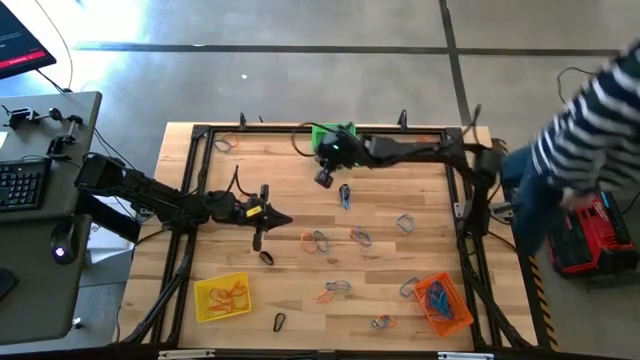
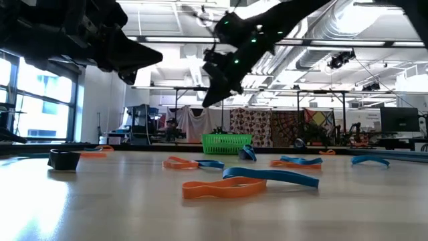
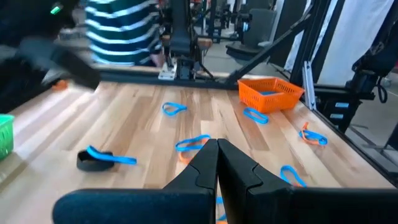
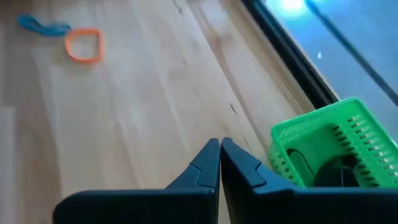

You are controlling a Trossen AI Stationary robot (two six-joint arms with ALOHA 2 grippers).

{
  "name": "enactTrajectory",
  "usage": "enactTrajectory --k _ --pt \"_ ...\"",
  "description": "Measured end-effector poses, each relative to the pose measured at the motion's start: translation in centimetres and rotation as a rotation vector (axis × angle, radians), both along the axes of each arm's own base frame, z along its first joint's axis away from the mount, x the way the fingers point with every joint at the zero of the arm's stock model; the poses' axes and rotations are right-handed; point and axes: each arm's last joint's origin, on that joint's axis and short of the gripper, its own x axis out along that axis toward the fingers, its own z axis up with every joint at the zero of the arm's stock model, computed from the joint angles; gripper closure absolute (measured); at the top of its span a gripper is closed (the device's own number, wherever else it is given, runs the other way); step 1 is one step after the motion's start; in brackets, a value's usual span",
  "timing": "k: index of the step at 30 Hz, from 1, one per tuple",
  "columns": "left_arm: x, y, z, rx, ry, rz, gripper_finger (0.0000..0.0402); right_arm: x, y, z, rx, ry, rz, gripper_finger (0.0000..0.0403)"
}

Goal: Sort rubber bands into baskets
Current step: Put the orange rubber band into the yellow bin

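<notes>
Rubber bands in orange, blue and black lie scattered flat on the wooden table, among them a blue one (image 1: 345, 193) and a black one (image 1: 266, 257). The green basket (image 1: 335, 133) stands at the far edge with a black band (image 4: 329, 168) in it. The yellow basket (image 1: 222, 297), near left, holds orange bands. The orange basket (image 1: 443, 303), near right, holds blue ones. My right gripper (image 4: 220, 146) hangs shut and empty above the table just beside the green basket, slanting down. My left gripper (image 3: 217, 149) hovers shut and empty over the table's left middle.
A black frame (image 1: 190, 180) runs round the table's edges. A person in a striped shirt (image 1: 590, 110) stands beyond the right edge, by a red case (image 1: 590, 235). A desk with a keyboard (image 1: 22, 185) is on the left. Bare wood lies between the scattered bands.
</notes>
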Motion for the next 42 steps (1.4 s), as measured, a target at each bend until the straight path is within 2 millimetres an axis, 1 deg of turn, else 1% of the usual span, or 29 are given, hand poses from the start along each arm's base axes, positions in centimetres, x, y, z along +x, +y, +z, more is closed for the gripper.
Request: enactTrajectory --k 3,6,10,13,16,20,23,28,31,37,42 --pt "0.0 0.0 -0.2 -0.003 0.025 -0.008 0.0402 -2.0 2.4 -0.2 -0.009 -0.062 -0.02 0.0401" --pt "0.1 -0.2 -0.6 0.006 0.098 -0.022 0.0401 -4.1 5.2 -0.2 -0.029 -0.096 -0.052 0.0402" --pt "0.7 -0.8 -0.6 0.028 0.211 -0.045 0.0401 -6.8 8.9 -0.2 -0.067 -0.142 -0.099 0.0402" --pt "0.9 -1.3 -0.4 0.037 0.25 -0.067 0.0402 -8.4 11.6 -0.6 -0.068 -0.163 -0.118 0.0402" --pt "0.9 -1.9 -0.4 0.043 0.271 -0.093 0.04 -9.7 13.8 -1.0 -0.069 -0.198 -0.135 0.0403" --pt "1.1 -2.6 -1.0 0.064 0.312 -0.12 0.0384 -10.9 15.9 -1.7 -0.078 -0.221 -0.168 0.0403" --pt "1.8 -3.2 -1.7 0.082 0.352 -0.116 0.0361 -11.3 17.1 -2.1 -0.085 -0.23 -0.185 0.0403" --pt "4.1 -4.0 -2.8 0.133 0.405 -0.127 0.0315 -11.6 18.4 -2.3 -0.076 -0.252 -0.206 0.0403" --pt "5.3 -4.3 -3.6 0.17 0.457 -0.137 0.0297 -11.8 19.0 -2.2 -0.088 -0.263 -0.203 0.0403" --pt "6.8 -4.2 -5.0 0.217 0.618 -0.134 0.0289 -12.0 19.8 -2.2 -0.091 -0.267 -0.189 0.0403" --pt "7.6 -3.8 -5.7 0.247 0.668 -0.132 0.0289 -12.0 19.9 -2.2 -0.113 -0.272 -0.204 0.0403"
